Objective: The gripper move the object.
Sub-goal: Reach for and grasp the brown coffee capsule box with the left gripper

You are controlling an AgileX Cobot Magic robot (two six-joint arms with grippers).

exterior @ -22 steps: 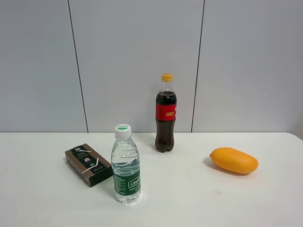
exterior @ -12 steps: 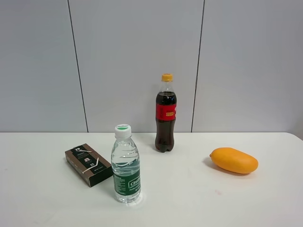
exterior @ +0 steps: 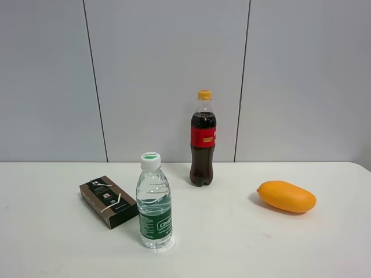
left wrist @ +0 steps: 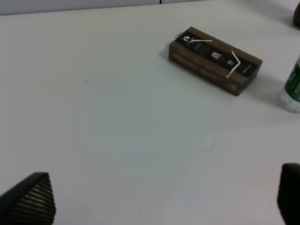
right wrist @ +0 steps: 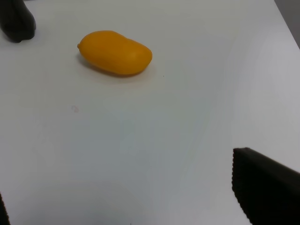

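Observation:
The object, a small flat dark brown carton [exterior: 108, 201] with white diagonal lines, lies on the white table left of the water bottle. It also shows in the left wrist view [left wrist: 214, 60], far ahead of my left gripper [left wrist: 161, 192]. That gripper is open and empty, its two black fingertips [left wrist: 30, 199] wide apart above bare table. My right gripper [right wrist: 131, 197] is open and empty too, with both fingers [right wrist: 265, 187] in view, well short of the mango [right wrist: 115, 52]. Neither gripper shows in the exterior view.
A clear green-labelled water bottle [exterior: 154, 201] stands just right of the carton. A cola bottle [exterior: 203, 141] with a red label stands behind, near the wall. The orange-yellow mango [exterior: 286, 196] lies at the right. The white table [exterior: 232, 243] ends at the grey wall.

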